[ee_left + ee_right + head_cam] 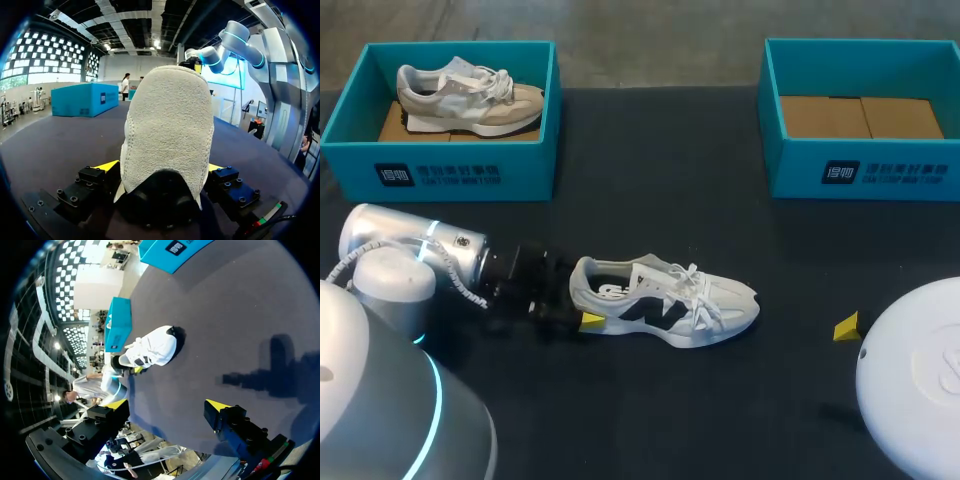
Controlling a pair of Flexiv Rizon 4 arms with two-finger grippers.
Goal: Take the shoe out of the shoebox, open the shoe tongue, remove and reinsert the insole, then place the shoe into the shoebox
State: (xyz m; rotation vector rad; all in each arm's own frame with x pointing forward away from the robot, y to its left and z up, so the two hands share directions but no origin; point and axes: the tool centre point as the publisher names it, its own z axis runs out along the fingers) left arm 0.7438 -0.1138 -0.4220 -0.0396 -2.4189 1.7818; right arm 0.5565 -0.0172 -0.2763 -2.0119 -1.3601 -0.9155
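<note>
- The white shoe (665, 300) with the black side mark lies on its sole on the dark worktop (650, 200), about midway between the left and right edges and nearer the near edge than the far one. Its toe points toward the right edge.
- The head view shows the left arm (415, 255) lying low from the left edge, its left jaws at the heel, with one yellow fingertip (591, 320) against the heel's near side.
- The left wrist view adds what the head view hides: the pale suede heel (167, 135) fills the gap, and both yellow fingertips (106, 165) press its two sides, so the left jaws hold the shoe.
- The head view shows just one yellow tip (846, 327) of the right jaws, near the right edge.
- The right wrist view shows both fingers (216, 405) spread wide over bare worktop, the shoe (152, 350) well ahead of them.
- The far-left shoebox (440, 175) holds a beige shoe (470, 95).
- The far-right shoebox (860, 170) shows a cardboard floor.
</note>
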